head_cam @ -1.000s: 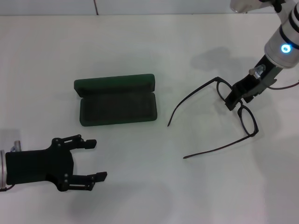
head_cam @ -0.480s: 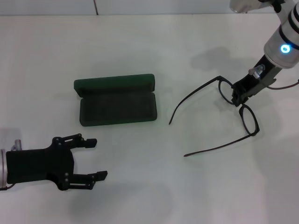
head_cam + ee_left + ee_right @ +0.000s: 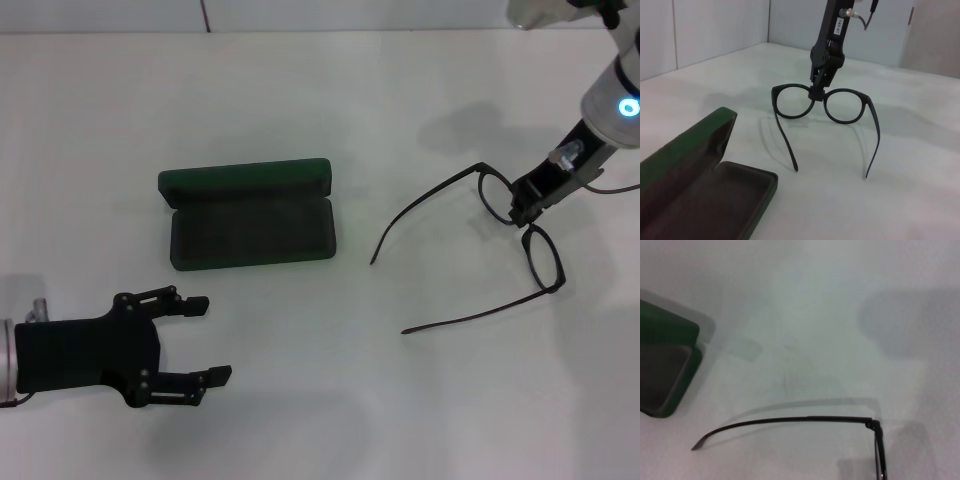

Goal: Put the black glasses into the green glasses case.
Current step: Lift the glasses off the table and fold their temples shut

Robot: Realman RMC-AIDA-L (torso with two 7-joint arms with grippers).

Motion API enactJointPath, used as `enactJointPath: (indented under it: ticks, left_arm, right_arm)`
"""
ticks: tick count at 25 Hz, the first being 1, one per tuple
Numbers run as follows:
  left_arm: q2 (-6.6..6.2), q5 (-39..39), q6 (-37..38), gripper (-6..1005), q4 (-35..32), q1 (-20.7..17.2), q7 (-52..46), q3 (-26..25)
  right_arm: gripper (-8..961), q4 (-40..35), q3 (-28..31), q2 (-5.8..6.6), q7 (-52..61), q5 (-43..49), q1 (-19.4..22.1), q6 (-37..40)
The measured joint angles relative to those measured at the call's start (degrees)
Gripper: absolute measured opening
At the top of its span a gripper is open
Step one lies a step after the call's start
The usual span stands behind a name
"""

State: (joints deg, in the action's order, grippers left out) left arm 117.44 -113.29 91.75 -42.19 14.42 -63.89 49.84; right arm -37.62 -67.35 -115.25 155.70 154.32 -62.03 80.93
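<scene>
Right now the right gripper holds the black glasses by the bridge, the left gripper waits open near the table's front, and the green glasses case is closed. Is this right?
Not quite: the green glasses case lies open, lid back, lining showing in the head view. The right gripper does pinch the black glasses at the bridge, and the left gripper waits open.

The black glasses (image 3: pixel 520 222) have thin frames, two round clear lenses and long, thin arms folded out. The arm tips point toward the case. The green glasses case (image 3: pixel 250 213) lies open on the white table, well apart from the glasses. Its lid is tipped back and its inside is dark.
</scene>
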Motion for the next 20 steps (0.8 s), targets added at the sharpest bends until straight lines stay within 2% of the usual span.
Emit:
enactJointPath:
  ticks: [6, 12, 15, 17, 20]
  left_arm:
    - [0.15, 0.0, 0.5, 806, 0.0, 0.0, -2.7, 0.2]
    - [0.63, 0.7, 0.6, 798, 0.1, 0.0, -5.0, -0.4]
    - [1.58, 1.3, 0.5, 794, 0.7, 0.3, -6.4, -2.2]
    - [1.99, 1.2, 0.3, 792, 2.0, 0.9, -6.7, -2.9]
    - [1.85, 0.9, 0.1, 788, 5.5, 2.5, -6.2, -2.7]
  right_arm:
    - [56, -4.0, 1.8, 1.08, -1.0, -1.4, 3.3, 1.8]
    - [51, -7.0, 13.5, 3.15, -8.6, -8.4, 8.5, 4.1]
    - [49, -7.2, 14.5, 3.44, -9.8, -9.8, 9.2, 4.1]
    - [47, -7.6, 16.7, 4.49, -15.7, -16.8, 12.3, 2.0]
    - [46, -7.6, 16.8, 4.74, -24.3, -24.1, 14.6, -1.8]
